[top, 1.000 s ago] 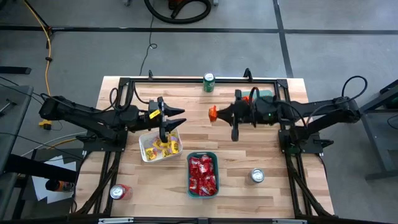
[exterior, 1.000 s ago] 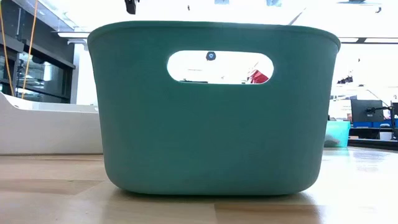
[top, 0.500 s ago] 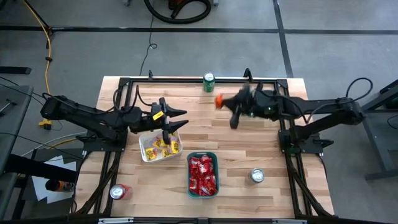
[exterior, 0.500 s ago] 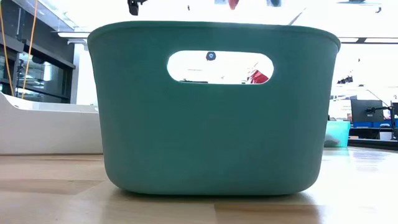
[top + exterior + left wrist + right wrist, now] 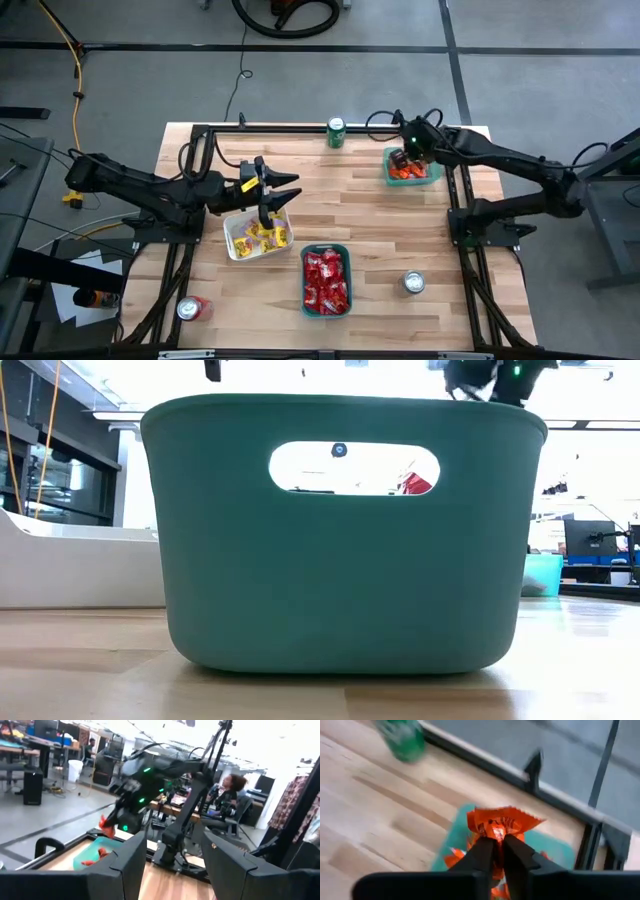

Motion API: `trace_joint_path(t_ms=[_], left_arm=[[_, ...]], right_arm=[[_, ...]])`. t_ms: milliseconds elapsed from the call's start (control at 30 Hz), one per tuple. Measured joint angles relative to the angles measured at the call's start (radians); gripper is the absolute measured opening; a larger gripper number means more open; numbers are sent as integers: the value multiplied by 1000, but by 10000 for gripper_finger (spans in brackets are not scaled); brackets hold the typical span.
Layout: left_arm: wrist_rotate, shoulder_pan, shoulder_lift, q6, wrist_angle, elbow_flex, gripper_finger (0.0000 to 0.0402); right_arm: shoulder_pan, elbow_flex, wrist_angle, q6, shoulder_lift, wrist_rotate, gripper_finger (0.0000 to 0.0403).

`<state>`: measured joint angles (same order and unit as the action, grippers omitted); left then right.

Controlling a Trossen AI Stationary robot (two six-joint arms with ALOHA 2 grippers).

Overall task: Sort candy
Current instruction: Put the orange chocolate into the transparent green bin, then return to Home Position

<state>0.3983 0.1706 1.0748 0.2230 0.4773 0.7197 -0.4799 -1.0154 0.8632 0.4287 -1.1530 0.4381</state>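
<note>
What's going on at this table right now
A two-armed robot is sorting candy by colour. The right hand is pinching an orange candy above the teal tray of orange pieces near the table's far right corner, not yet dropped. The left hand hangs open over the white tray of yellow candy. A green tray in front holds the red ones. Drink cans stand around the table edges.

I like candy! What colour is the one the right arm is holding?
Orange candy, clearest in the right wrist view.
</note>
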Motion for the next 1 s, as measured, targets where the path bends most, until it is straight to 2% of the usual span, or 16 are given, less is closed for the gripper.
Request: trace_joint_path(t_ms=[100,200,333,467,567,700,767,867,1000], left_arm=[[-1,7,0,-15,-1,0,177],[-1,8,0,-15,0,0,177],[1,8,0,-16,-1,0,177],[7,8,0,-16,-1,0,177],[7,8,0,-16,-1,0,177],[3,8,0,-16,-1,0,177],[2,8,0,-16,-1,0,177],[2,8,0,-16,-1,0,177],[2,6,0,-16,-1,0,177]], right_arm=[[-72,61,-29,31,0,-49,76],[-118,110,-30,67,0,-51,135],[-149,136,-17,60,0,-64,212],[-151,115,-17,7,7,-119,260],[-146,77,-57,-35,30,-253,273],[-105,49,-202,-32,94,-524,275],[-59,49,-287,-6,127,-627,275],[56,49,-406,22,164,-675,273],[245,49,-567,11,171,-645,249]])
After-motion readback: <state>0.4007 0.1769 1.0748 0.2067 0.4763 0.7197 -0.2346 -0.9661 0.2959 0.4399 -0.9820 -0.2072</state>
